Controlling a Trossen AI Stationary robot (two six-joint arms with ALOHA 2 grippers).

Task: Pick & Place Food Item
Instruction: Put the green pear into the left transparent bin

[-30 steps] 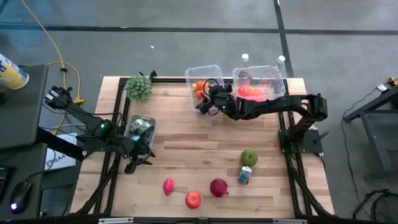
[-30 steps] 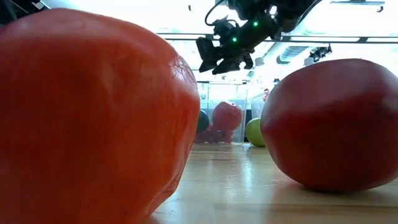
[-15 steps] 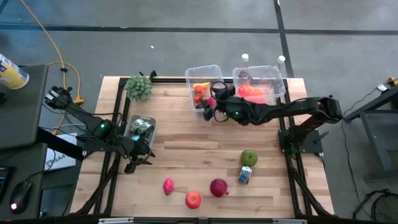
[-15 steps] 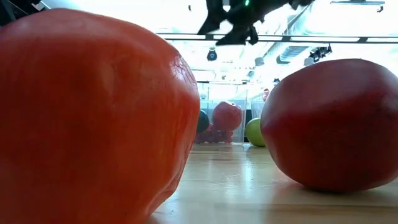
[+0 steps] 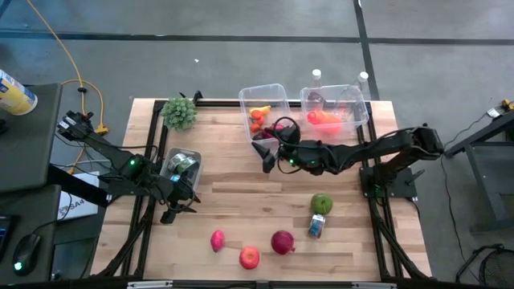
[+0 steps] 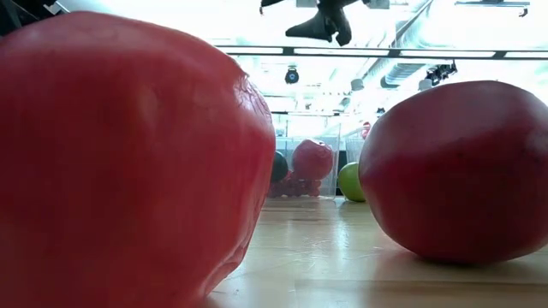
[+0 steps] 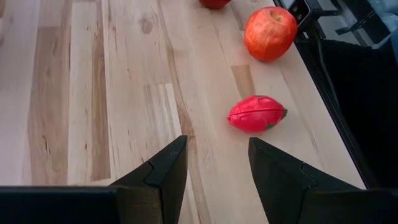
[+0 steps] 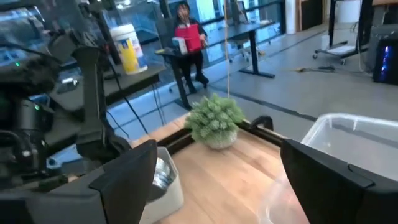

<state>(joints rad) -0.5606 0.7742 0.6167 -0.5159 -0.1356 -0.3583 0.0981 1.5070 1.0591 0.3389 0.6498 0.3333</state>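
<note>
The butcher-block tabletop [image 5: 241,172] stands on a grey concrete floor [image 5: 201,72] crossed by dark seams. A yellow cable [image 5: 56,40] runs over the floor to a dark side desk [image 5: 28,120] beside the tabletop, where a white-and-yellow canister [image 5: 14,91] stands. A computer mouse [image 5: 22,255] sits near that desk's lower corner. In the right wrist view, a person in a red top [image 8: 186,31] sits at a far desk [image 8: 249,25], before large windows [image 8: 205,6]. In the low view, bright ceiling light strips [image 6: 385,53] cross overhead.
</note>
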